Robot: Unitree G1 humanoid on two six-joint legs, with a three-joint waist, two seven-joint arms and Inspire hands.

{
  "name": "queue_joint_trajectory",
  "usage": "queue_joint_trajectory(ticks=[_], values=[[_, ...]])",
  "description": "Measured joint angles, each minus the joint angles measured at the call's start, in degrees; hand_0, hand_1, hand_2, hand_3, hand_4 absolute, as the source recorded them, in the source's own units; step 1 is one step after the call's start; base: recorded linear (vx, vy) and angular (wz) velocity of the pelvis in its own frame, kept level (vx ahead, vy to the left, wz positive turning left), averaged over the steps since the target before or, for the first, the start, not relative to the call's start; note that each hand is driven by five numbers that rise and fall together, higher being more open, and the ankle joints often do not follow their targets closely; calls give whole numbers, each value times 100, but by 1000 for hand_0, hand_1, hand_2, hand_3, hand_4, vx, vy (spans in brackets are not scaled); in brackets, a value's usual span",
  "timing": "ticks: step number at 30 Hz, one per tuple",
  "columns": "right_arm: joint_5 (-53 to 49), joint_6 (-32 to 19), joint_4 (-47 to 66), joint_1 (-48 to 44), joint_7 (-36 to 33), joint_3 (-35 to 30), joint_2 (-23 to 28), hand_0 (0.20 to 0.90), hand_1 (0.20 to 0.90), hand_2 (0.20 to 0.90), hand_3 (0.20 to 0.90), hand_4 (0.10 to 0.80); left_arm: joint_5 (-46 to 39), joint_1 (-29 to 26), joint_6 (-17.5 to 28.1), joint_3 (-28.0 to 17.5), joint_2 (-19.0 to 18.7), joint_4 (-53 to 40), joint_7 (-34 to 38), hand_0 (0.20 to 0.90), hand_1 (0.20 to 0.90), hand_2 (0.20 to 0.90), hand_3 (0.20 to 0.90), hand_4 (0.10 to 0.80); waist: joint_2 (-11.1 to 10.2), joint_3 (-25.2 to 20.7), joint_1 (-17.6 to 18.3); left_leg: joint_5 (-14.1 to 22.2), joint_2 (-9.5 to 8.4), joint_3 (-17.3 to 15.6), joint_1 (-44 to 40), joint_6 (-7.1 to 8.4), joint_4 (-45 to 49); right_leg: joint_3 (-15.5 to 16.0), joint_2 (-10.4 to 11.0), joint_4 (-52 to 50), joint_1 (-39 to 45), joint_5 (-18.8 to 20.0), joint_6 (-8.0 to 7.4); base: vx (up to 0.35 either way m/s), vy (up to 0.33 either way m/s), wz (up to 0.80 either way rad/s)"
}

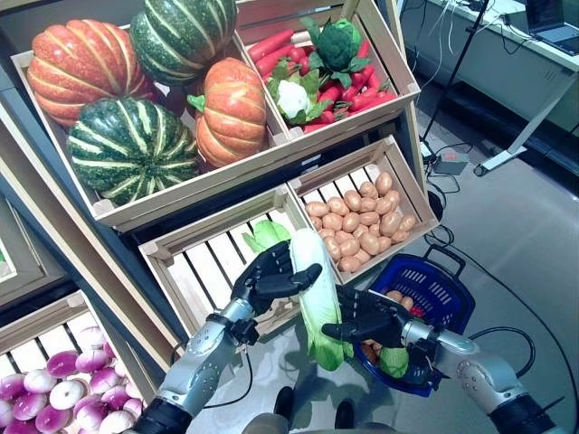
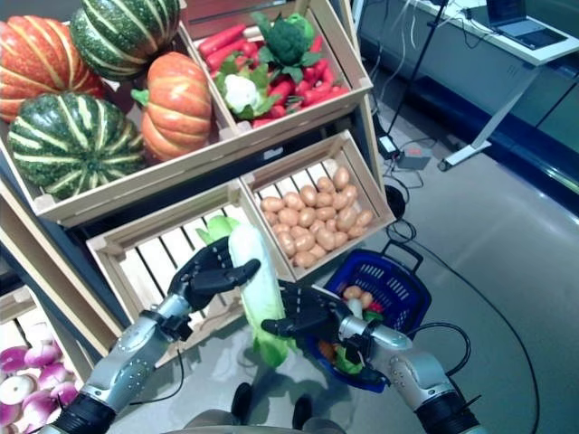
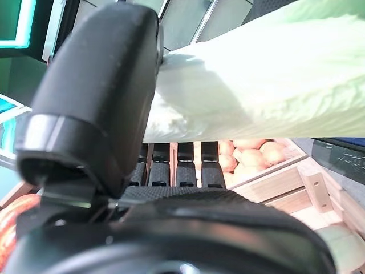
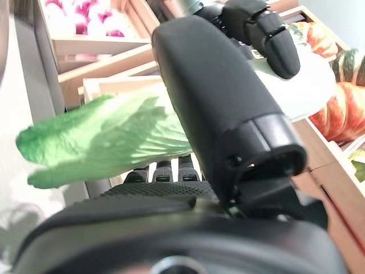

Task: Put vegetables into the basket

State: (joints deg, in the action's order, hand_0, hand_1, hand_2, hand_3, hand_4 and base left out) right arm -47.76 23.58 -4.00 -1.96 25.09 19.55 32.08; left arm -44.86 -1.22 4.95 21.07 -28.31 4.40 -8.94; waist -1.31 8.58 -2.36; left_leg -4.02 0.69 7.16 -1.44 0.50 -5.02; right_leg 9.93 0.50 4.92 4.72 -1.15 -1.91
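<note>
Cabbage (image 1: 317,294) gripped at one end: left hand (image 1: 268,278) clasps white stem, right hand (image 1: 373,320) is open beside green leaves. Blue basket (image 1: 441,291) at 4 o'clock of it, holding some vegetables.

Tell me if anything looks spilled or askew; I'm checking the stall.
Nothing stands out. The crates hold their produce, the basket sits upright on the floor, and the left hand holds the cabbage, with the right open beside it.

Grey glossy floor (image 1: 534,226) fills right half. Tilted wooden crate shelving (image 1: 271,158) covers upper left and centre. White desk (image 1: 543,54) with laptop (image 1: 554,20) in upper right corner, angled legs on floor. Power strip (image 1: 448,163) below it.
</note>
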Motion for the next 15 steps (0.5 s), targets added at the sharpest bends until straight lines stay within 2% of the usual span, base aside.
queue_joint_trajectory(ticks=[9,10,11,15], values=[[-61,279,-44,-45,4,195,63,900,900,900,900,800,-30,7,-3,262,-140,0,-46,300,300,300,300,400,-31,-252,-7,0,-2,-9,-2,0,-2,-10,3,2,-2,0,-2,0,0,0],[-64,284,-44,-45,4,201,66,841,841,841,841,761,-32,10,-3,269,-147,-1,-46,300,300,300,300,400,-30,-265,-6,0,-2,-11,-2,0,-2,-11,3,2,-3,1,-2,0,0,0],[-104,295,-45,-44,3,208,76,300,300,300,300,400,-37,19,-3,270,-148,-2,-46,300,300,300,300,400,-30,-279,-5,0,-2,-13,-2,0,-2,-13,3,2,-4,1,-2,0,0,0],[-215,302,-115,-44,-13,213,129,300,300,300,300,400,-104,46,-4,282,-167,-92,-54,300,300,300,300,400,-27,-306,-7,0,-4,-11,-1,0,-2,-13,5,1,-4,1,-3,0,0,0]])
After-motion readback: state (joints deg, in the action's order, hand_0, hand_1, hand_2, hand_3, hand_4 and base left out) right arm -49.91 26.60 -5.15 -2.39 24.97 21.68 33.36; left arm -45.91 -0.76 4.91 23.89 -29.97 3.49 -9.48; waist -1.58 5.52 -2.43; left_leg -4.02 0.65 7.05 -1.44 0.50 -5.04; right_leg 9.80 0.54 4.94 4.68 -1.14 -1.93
